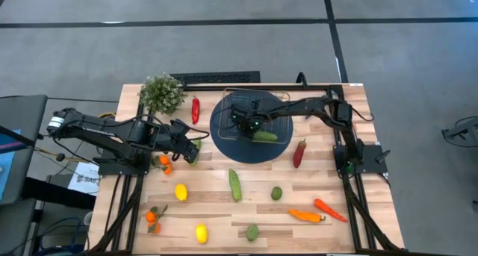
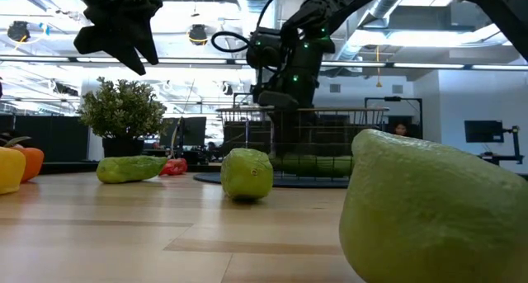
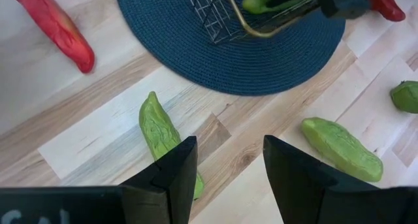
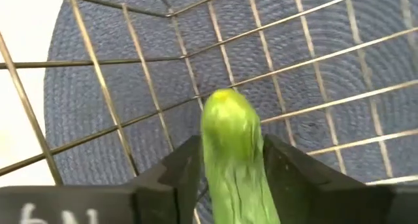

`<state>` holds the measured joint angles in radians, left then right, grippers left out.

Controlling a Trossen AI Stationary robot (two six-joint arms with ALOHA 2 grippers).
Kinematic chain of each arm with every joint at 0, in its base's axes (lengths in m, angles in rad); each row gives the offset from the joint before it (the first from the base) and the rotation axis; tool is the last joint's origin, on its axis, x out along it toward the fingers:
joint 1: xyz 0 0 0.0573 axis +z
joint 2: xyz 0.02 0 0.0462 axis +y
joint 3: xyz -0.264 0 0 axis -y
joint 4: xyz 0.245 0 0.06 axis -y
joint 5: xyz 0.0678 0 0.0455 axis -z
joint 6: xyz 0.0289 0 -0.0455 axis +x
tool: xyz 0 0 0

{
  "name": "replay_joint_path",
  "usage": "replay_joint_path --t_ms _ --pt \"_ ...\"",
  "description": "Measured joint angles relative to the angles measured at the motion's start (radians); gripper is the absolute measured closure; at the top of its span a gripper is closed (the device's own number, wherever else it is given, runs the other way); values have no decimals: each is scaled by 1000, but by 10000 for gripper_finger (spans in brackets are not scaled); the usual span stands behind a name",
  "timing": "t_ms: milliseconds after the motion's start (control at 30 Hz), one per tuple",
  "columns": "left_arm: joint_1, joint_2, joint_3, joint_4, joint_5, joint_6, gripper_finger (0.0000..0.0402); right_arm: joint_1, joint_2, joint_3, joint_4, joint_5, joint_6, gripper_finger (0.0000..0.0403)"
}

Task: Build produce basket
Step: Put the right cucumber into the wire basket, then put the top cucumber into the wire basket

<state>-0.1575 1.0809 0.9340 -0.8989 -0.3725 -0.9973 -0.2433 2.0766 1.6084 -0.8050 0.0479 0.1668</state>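
The wire basket [image 1: 243,99] stands on a round dark blue mat [image 1: 224,144] at the table's far middle. My right gripper [image 4: 232,165] reaches into the basket from the right and is opening around a green cucumber [image 4: 228,145]. My left gripper [image 3: 225,159] is open and hangs well above the table [image 2: 115,27], over another green cucumber [image 3: 160,129] that lies flat by the mat's left edge. It touches nothing. More produce lies scattered on the near half: a third cucumber [image 1: 235,185], two limes [image 1: 276,193], lemons [image 1: 181,192], carrots [image 1: 308,216] and small oranges [image 1: 154,219]. My right gripper is letting go of the green cucumber between its two fingers, which lie on either side of its body behind the rounded free end [image 4: 225,106]. That end sticks out past the fingertips over the basket's grid bottom. Whether the cucumber rests on the wire, I cannot tell.
A bushy green plant [image 1: 161,93] stands at the far left. One red pepper [image 1: 196,109] lies beside it, another [image 1: 299,153] right of the mat. A lime [image 2: 437,209] sits close to the low camera. Bare wood shows between the items near the front edge.
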Motion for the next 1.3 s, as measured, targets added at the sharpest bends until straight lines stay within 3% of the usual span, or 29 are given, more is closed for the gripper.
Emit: replay_joint_path --t_ms 400,867,1300 --pt "0 0 0 0 0 9 239 13 0 225 -144 4 -92 208" --pt "0 0 0 -1 -2 43 239 34 -2 732 -466 5 -123 215" --pt "0 1 0 -77 67 141 239 135 -218 720 -501 4 -27 219"
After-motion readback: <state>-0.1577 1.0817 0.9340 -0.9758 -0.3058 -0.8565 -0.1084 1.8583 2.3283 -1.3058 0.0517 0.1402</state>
